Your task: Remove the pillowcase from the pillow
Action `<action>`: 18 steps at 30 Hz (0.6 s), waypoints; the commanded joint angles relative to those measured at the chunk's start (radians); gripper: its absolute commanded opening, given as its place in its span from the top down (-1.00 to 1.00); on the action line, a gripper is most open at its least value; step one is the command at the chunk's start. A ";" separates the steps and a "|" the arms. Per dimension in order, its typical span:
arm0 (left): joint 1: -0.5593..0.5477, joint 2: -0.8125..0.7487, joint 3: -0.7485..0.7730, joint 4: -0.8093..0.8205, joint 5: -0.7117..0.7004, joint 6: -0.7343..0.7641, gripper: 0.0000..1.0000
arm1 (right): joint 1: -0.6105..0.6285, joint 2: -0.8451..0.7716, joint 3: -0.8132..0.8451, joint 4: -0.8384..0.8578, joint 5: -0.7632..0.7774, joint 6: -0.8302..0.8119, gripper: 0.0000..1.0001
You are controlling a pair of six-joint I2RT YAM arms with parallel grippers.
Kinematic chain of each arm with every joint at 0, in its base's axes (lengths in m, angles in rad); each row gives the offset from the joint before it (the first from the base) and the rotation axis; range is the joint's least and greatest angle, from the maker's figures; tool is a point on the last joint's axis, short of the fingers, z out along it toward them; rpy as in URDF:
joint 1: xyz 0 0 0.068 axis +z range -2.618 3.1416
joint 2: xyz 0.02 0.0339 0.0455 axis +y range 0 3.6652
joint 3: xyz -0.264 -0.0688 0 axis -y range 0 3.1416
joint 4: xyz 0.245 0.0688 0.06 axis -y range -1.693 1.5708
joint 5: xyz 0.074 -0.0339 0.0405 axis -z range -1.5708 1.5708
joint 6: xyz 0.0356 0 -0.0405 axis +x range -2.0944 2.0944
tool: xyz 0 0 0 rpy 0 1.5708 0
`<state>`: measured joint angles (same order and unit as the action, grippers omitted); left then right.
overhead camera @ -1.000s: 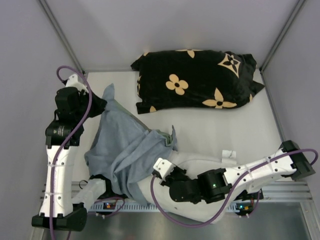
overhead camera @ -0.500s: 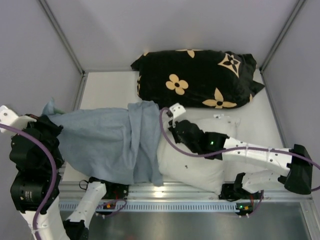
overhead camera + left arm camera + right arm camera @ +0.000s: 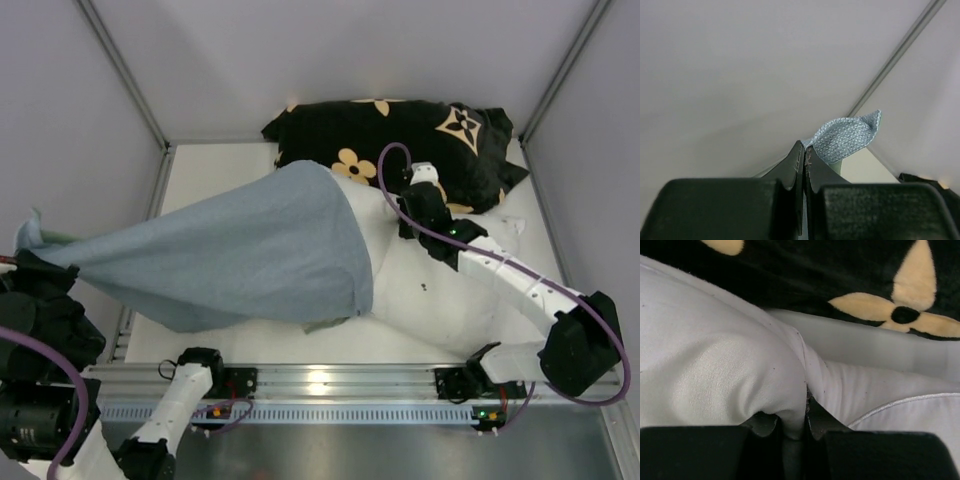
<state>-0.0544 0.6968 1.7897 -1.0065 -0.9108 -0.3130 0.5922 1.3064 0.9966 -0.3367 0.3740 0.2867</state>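
Top view: bright, even, diffuse light from overhead, no hard shadows. Soft shadow under pillowcase (image 3: 250,250) edge twd 6 o'clock. Glare patch on metal rail (image 3: 320,381) at 6 o'clock. Left arm (image 3: 45,320) at 8 o'clock sits close to lens, slightly soft.

Left wrist view: fingers (image 3: 792,170) at 6 o'clock dark, blurred; fabric tip sharper.

Right wrist view: pillow (image 3: 715,355) has mild sheen at 9 o'clock. Black pillow (image 3: 805,280) at 12 shows clear tan flowers.
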 commanded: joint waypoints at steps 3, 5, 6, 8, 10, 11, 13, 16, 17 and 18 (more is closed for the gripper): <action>-0.012 0.016 0.122 0.105 -0.221 0.078 1.00 | -0.134 0.019 -0.007 -0.130 0.226 0.045 1.00; -0.019 0.026 0.152 0.109 -0.234 0.087 1.00 | -0.141 0.025 -0.001 -0.131 0.236 0.043 1.00; -0.021 0.038 0.183 0.111 -0.237 0.094 1.00 | -0.144 0.028 0.000 -0.133 0.240 0.043 1.00; -0.036 0.055 0.221 0.115 -0.243 0.112 1.00 | -0.160 0.033 0.002 -0.133 0.233 0.043 1.00; -0.050 0.070 0.261 0.115 -0.258 0.124 1.00 | -0.169 0.033 0.000 -0.130 0.235 0.046 1.00; -0.061 0.075 0.273 0.117 -0.267 0.126 1.00 | -0.170 0.034 0.000 -0.130 0.233 0.046 1.00; -0.065 0.078 0.289 0.117 -0.226 0.127 1.00 | -0.172 0.028 0.004 -0.130 0.200 0.045 1.00; -0.070 0.076 0.264 0.115 -0.093 0.115 1.00 | -0.170 -0.001 -0.007 -0.096 0.097 0.031 1.00; -0.070 0.076 0.220 0.114 -0.044 0.101 1.00 | -0.166 -0.010 -0.012 -0.084 0.067 0.026 1.00; -0.070 0.075 0.191 0.117 0.025 0.080 1.00 | -0.160 -0.021 -0.018 -0.070 0.031 0.017 1.00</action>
<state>-0.1184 0.7391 2.0480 -0.9260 -1.0611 -0.2211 0.4549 1.3247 0.9951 -0.3901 0.4267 0.3134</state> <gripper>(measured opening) 0.008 0.087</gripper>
